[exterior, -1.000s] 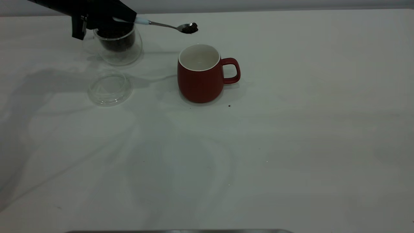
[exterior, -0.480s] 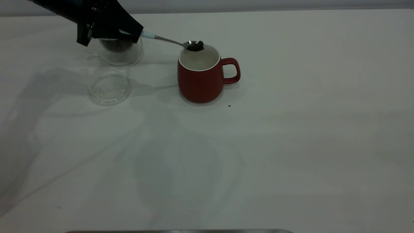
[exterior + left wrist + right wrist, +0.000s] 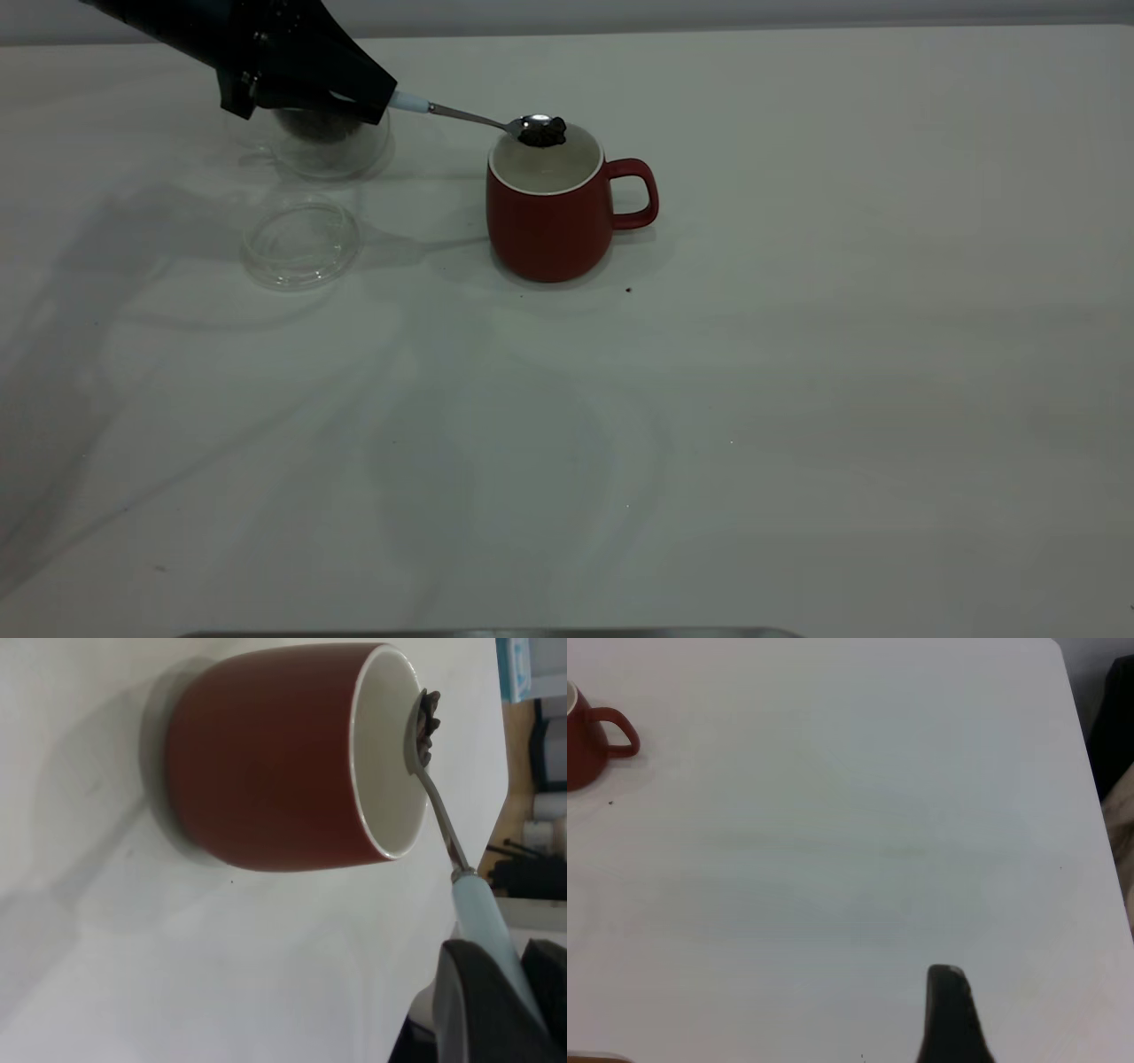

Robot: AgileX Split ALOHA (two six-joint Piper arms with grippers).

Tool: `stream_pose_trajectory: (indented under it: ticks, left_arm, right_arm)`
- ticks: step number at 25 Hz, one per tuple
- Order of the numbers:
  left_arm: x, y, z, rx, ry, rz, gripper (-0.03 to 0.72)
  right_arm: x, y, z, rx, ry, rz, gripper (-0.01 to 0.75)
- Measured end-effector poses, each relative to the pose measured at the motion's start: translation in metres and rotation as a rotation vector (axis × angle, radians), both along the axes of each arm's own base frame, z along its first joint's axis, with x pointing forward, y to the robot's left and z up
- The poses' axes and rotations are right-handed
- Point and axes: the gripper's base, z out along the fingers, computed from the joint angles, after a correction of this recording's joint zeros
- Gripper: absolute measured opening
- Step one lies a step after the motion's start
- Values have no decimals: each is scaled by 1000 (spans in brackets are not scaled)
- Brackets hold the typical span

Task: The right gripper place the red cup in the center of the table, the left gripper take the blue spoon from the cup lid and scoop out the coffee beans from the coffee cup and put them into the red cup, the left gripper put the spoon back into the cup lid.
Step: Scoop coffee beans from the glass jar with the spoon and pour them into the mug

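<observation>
The left gripper (image 3: 354,93) sits at about 10 o'clock on the table (image 3: 797,399), above the coffee cup (image 3: 328,146). Its fingers are clamped on the pale handle of the blue spoon (image 3: 469,115). The spoon reaches toward 3 o'clock, and its bowl carries a small heap of coffee beans (image 3: 542,132) just over the far rim of the red cup (image 3: 549,213). In the left wrist view the bowl (image 3: 423,726) hangs beside the white rim of the cup (image 3: 266,762), close to the edge.

The red cup stands upright near 12 o'clock, with its handle pointing to 3 o'clock. The cup lid (image 3: 301,241) lies flat at 9 o'clock from it, well apart and in front of the coffee cup. One dark speck (image 3: 628,289) lies on the table near the cup's base.

From the cup toward 3 and 6 o'clock the white surface is open up to its edges. Of the right gripper (image 3: 950,1014) only one dark finger shows, over bare table far from the cup; whether it is wide or narrow I cannot tell.
</observation>
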Motion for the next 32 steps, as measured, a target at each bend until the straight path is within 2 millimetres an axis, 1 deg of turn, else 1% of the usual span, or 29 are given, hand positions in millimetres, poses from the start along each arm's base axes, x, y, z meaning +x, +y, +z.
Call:
stream_pose_trajectory:
  ticks: [8,18,23,32]
  left_arm:
    - [0,0,0,-12,-131,-85,122]
    - [0,0,0,-20,-244,-152,122]
    - [2,1,-1,-8,-274,-152,122]
    - [6,-2,2,-43,-307,-113,122]
  right_arm:
    - [0,0,0,0,0,0,531]
    - [0,0,0,0,0,0,531]
    - [0,0,0,0,0,0,531]
    - [0,0,0,0,0,0,531]
